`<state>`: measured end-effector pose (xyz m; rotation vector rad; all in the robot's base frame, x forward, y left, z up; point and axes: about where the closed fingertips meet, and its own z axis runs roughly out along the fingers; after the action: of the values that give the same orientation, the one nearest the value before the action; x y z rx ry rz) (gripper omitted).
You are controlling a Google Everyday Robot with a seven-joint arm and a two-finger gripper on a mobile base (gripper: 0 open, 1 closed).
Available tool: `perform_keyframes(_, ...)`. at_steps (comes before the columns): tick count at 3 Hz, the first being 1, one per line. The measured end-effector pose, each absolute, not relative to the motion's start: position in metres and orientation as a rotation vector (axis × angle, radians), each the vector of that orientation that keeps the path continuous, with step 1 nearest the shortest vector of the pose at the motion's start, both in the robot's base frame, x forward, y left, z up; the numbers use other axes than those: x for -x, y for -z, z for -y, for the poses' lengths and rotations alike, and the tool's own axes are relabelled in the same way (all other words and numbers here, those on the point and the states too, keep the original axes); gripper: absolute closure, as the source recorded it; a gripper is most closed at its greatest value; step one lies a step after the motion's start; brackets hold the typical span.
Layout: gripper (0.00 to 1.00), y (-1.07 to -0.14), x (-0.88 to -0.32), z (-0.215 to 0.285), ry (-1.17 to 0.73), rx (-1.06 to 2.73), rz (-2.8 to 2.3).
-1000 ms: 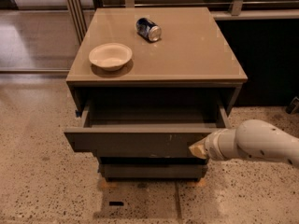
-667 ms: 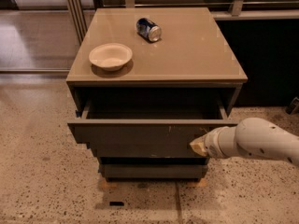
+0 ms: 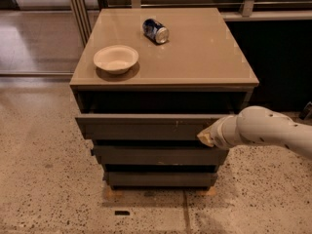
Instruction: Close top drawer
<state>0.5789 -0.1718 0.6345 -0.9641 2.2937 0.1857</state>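
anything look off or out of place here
A blue can lies on its side on the cabinet top, near the back. The top drawer juts out partly open, with small white scratches on its front; the tool sits at its right end.

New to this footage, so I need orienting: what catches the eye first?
A white robot arm reaches in from the right, its gripper against the dark grey-brown top drawer, which sticks out of the cabinet. On the beige cabinet top sit a shallow white bowl at the left and a blue can on its side further back.
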Motion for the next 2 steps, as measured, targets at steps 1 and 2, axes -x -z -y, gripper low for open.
perform_keyframes(1, 1.00, -0.6438, -0.6116, 0.1714, -0.132, 1.011, -2.251)
perform_keyframes(2, 1.00, -0.6447, -0.6166, 0.1710, -0.124, 1.019, -2.244)
